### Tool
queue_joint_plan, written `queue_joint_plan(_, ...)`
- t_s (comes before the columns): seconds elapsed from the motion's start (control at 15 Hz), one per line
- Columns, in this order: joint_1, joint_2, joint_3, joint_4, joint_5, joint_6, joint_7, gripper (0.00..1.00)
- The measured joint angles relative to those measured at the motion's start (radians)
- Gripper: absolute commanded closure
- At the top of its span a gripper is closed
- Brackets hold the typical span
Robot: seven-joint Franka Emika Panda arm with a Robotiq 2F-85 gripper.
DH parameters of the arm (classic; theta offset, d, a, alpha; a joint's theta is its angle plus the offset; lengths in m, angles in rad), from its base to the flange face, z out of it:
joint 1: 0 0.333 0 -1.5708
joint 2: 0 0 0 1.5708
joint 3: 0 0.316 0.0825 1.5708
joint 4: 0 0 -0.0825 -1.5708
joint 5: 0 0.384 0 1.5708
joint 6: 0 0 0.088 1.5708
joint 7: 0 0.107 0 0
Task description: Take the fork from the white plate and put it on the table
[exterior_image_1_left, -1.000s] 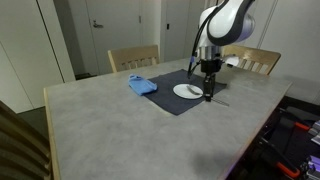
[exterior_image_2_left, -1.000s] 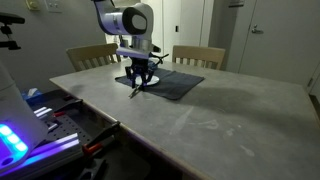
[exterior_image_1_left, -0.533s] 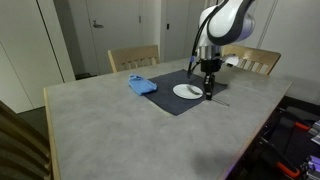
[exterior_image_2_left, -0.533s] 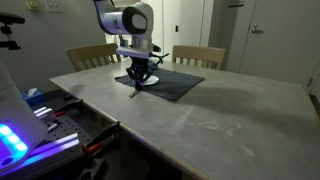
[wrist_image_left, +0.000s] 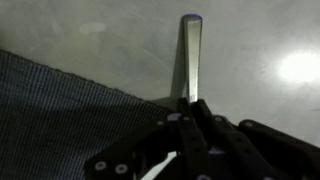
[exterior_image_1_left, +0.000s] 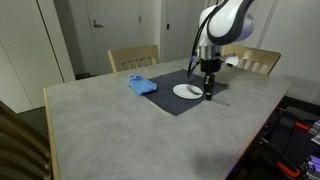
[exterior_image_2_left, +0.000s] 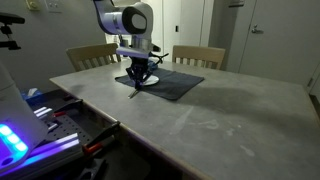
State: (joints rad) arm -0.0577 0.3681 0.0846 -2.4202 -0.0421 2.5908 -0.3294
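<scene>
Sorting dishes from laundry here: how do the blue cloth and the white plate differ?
The blue cloth is crumpled and soft-looking; the white plate is flat and round. The cloth lies at the dark mat's edge; the plate sits on the mat. Both rest on one table.

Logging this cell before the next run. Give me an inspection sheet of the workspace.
Surface: grey table with a dark placemat on it.
Job's things: fork is partly on the white plate, its handle reaching over bare table past the placemat's edge.
Clutter: blue cloth beside the placemat.
Grippers: gripper is low at the table, apparently shut on the fork.
Cables: a black one down the arm to the gripper.
Surroundings: wooden chairs behind the table, doors beyond.
</scene>
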Motion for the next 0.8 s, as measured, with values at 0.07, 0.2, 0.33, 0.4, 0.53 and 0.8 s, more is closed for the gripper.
queue_joint_plan(0.07, 0.0, -0.001, 0.0, -0.001, 0.0, 0.0, 0.0, 0.97)
queue_joint_plan(0.2, 0.0, -0.012, -0.001, -0.005, 0.0, 0.0, 0.002, 0.97)
queue_joint_plan(0.33, 0.0, -0.034, -0.002, -0.013, 0.0, 0.0, 0.003, 0.97)
queue_joint_plan(0.4, 0.0, -0.049, -0.004, -0.017, 0.0, -0.001, 0.004, 0.97)
queue_joint_plan(0.53, 0.0, -0.076, -0.009, -0.021, -0.002, -0.001, 0.004, 0.97)
queue_joint_plan(0.8, -0.004, -0.112, -0.038, -0.012, -0.002, -0.001, -0.003, 0.97)
